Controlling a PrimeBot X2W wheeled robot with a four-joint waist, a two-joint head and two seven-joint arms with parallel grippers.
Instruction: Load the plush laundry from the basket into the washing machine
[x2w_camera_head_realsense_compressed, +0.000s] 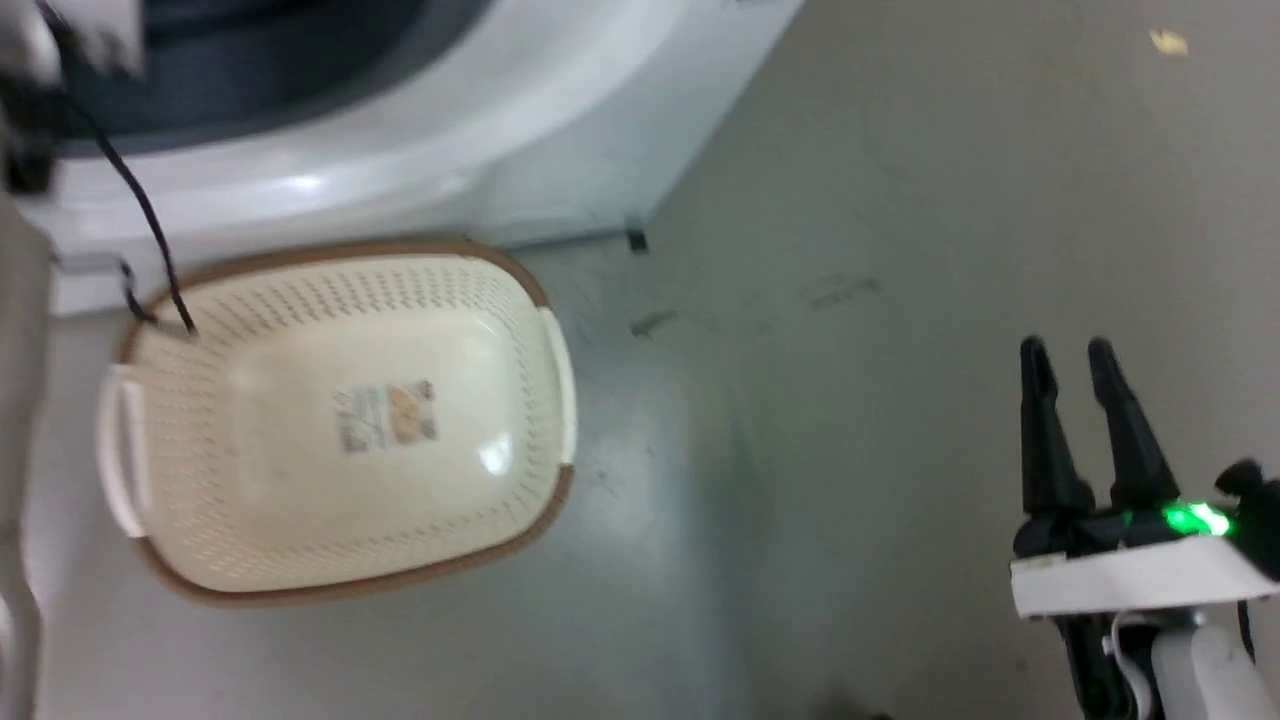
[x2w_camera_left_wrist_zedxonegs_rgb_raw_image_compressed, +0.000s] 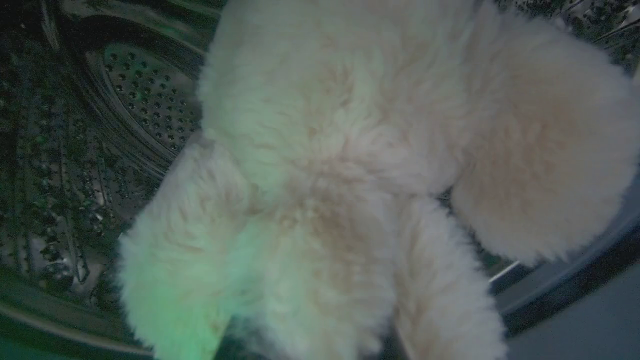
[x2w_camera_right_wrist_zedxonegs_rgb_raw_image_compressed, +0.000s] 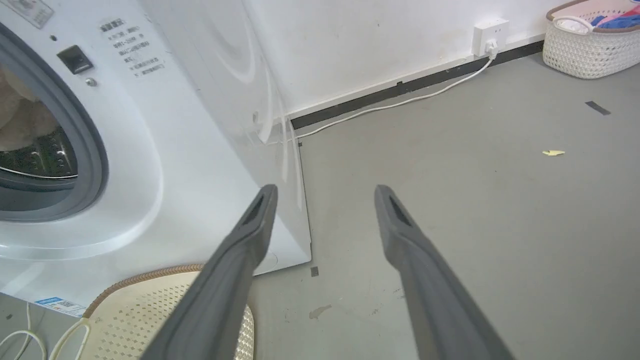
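Now: L hand, pinched on plush (x2w_camera_left_wrist_zedxonegs_rgb_raw_image_compressed: 350, 175), hangs inside drum (x2w_camera_left_wrist_zedxonegs_rgb_raw_image_compressed: 145, 95), plush dead ahead; R hand (x2w_camera_head_realsense_compressed: 1067, 350) spread, idle nr empty basket (x2w_camera_head_realsense_compressed: 350, 250).

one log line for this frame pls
stage: loading | left gripper: shut on plush laundry, inside washing machine opening | right gripper: open, holding nothing | basket: empty, beside washing machine
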